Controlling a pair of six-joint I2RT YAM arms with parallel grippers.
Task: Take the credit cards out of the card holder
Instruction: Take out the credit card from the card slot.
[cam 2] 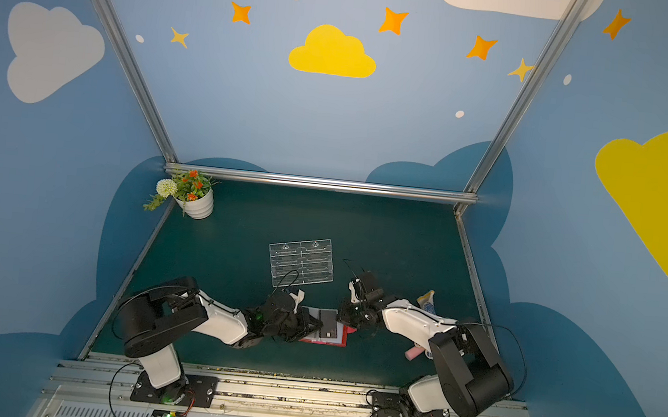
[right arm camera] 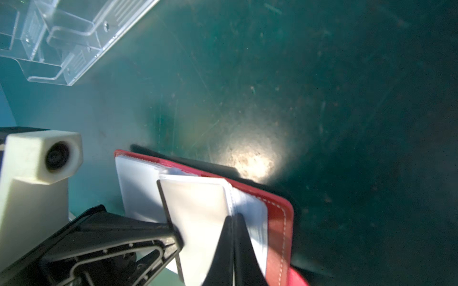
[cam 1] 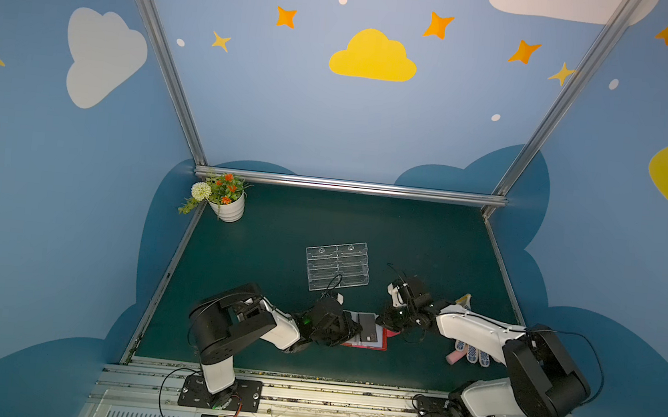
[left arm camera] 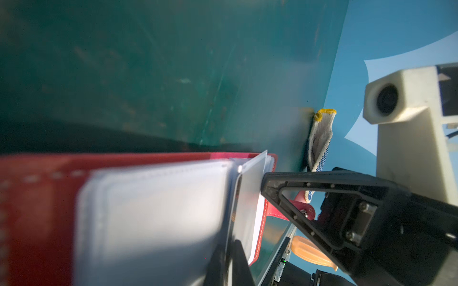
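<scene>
Left gripper (left arm camera: 229,244) and right gripper (right arm camera: 233,218) each pinch a clear sleeve page (right arm camera: 198,210) of the open red card holder (right arm camera: 276,218), lying on the green surface (right arm camera: 322,99) near an acrylic stand (right arm camera: 62,37).

No legible text or numbers are showing in any view. In a top view, the dark credit card (cam 1: 368,325) in the card holder (cam 1: 382,343) is carrying a pale mark, too small to read.

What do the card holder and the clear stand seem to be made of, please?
The card holder: matte red leather or imitation, going by its white edge stitching; sleeves: translucent soft plastic, probably. The stand: clear glossy acrylic, apparently, see-through with bright bent edges.
</scene>
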